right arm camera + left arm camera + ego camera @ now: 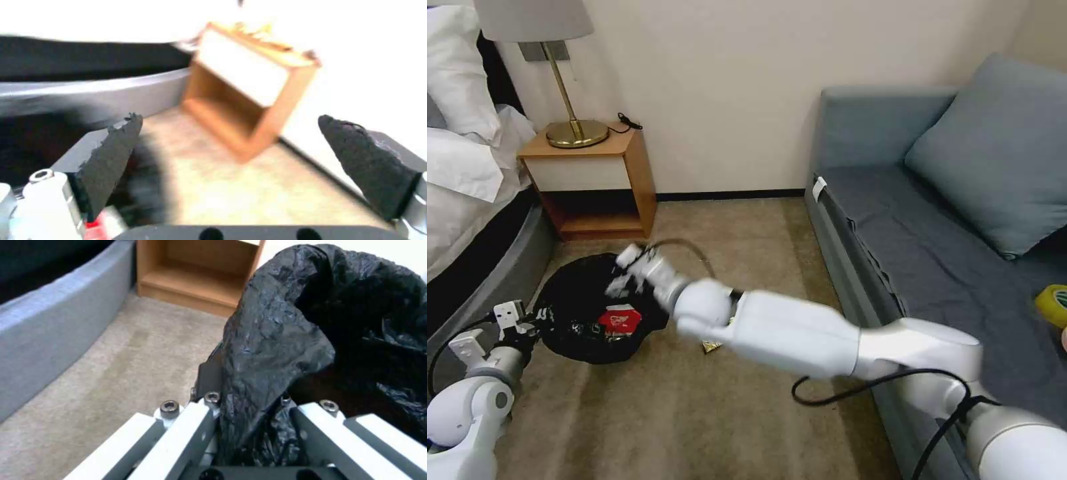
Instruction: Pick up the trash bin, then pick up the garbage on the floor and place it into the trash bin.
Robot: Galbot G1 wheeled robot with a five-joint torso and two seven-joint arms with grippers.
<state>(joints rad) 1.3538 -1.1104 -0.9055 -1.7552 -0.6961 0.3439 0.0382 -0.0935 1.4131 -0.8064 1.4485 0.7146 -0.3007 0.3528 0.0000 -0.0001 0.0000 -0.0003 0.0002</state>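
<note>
My right gripper (627, 267) hangs over the far side of the trash bin (577, 293), its jaws spread wide with nothing between the pads (111, 156). From the wrist I look past them to carpet and the wooden nightstand (249, 100). I judge the spread as that of a hand which has just let something go or is about to reach for something; which of the two I cannot tell.

My left gripper (253, 426) sits at the near-left edge of the bin, pinching a fold of the black liner bag (276, 340) between its white fingers (186, 433). This grip appears to carry the bin, and it holds the mouth facing up so that litter can be dropped in from above.

Inside the bin, a red-and-white packet (621, 319) lies on the black plastic. A small gold-brown wrapper (712, 346) lies on the carpet just beside the bin, partly hidden under my right forearm. Other litter in the bin I cannot make out.

A yellow tape roll (1054, 305) rests on the grey sofa (894, 220), well apart from the work. The bed (467, 187) stands to my left.

Judgement: the task is partly done, with at least the wrapper left to collect.
</note>
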